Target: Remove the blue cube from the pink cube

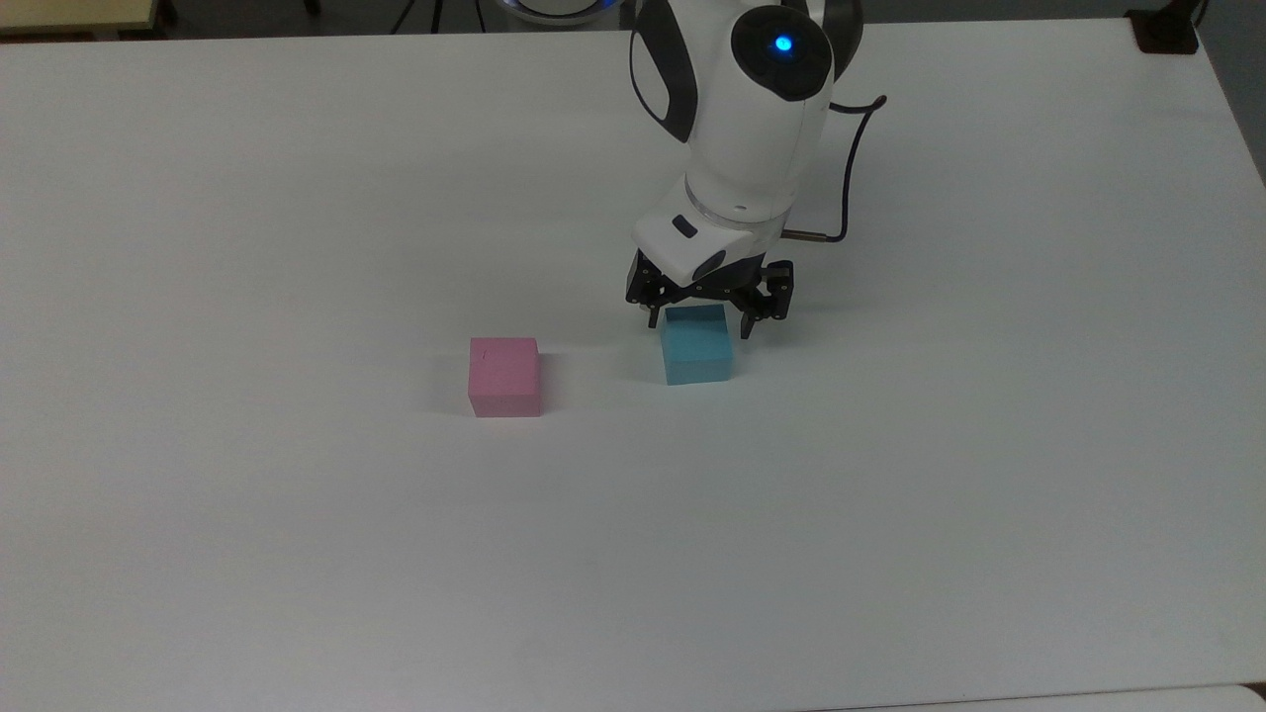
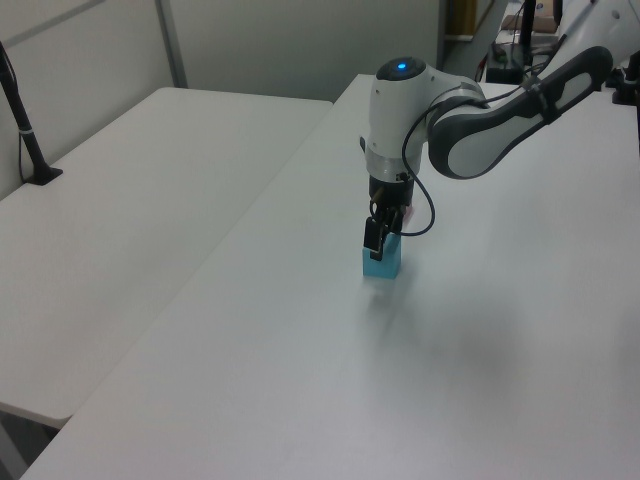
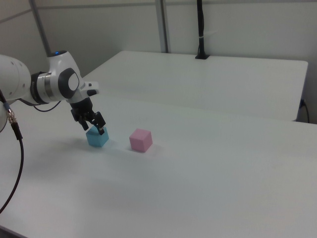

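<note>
A: Where did you have the small light blue matte cube (image 1: 698, 346) at that point?

B: You had it sitting on the white bench (image 1: 297, 198), flat on its base, well apart from the small pastel pink matte cube (image 1: 504, 376). In the top view the blue cube lay at about three o'clock from the pink cube, with bare bench between them. In the right view (image 3: 97, 138) it lay at nine o'clock from the pink one (image 3: 141, 140).

A: And your pincer (image 1: 704, 314)?

B: Its fingers were spread wider than the blue cube, one on each side of the cube's upper part, apparently clear of the faces. It gripped nothing. The left view showed it low over the cube (image 2: 381, 262) too.

A: So how far along were you?

B: By my reading, nearly done: the blue cube was off the pink cube and released. All you had left was to lift the pincer straight up without nudging the cube.
</note>
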Controlling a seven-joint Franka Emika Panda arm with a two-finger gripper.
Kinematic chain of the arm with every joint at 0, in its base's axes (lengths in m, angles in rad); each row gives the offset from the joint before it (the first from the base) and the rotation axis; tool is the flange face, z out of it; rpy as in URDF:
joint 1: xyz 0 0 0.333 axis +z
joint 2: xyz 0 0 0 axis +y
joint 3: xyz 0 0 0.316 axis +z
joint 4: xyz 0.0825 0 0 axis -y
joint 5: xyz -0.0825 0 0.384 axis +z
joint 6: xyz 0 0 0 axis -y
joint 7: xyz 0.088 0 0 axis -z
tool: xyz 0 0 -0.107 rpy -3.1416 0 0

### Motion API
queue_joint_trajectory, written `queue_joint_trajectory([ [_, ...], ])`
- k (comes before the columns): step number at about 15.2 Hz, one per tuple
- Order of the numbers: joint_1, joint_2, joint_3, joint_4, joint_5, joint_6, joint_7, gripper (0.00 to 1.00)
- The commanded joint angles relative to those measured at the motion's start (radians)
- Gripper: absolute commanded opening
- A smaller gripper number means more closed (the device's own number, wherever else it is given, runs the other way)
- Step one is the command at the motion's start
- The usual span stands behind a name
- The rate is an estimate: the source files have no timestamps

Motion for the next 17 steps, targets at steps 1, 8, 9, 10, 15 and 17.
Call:
queue_joint_trajectory([
  [1, 0.002, -0.032, -0.005, 0.02, -0.02, -0.013, 0.033, 1.0],
  [8, -0.123, -0.284, -0.016, 0.076, 0.053, -0.297, 0.035, 1.0],
  [9, -0.163, -0.311, -0.016, 0.092, 0.087, -0.338, 0.03, 1.0],
  [10, -0.189, -0.335, -0.017, 0.101, 0.099, -0.389, 0.02, 1.0],
  [15, -0.196, -0.422, -0.13, 0.106, 0.102, -0.494, -0.146, 1.0],
  [17, -0.196, -0.441, -0.173, 0.101, 0.104, -0.489, -0.276, 1.0],
])
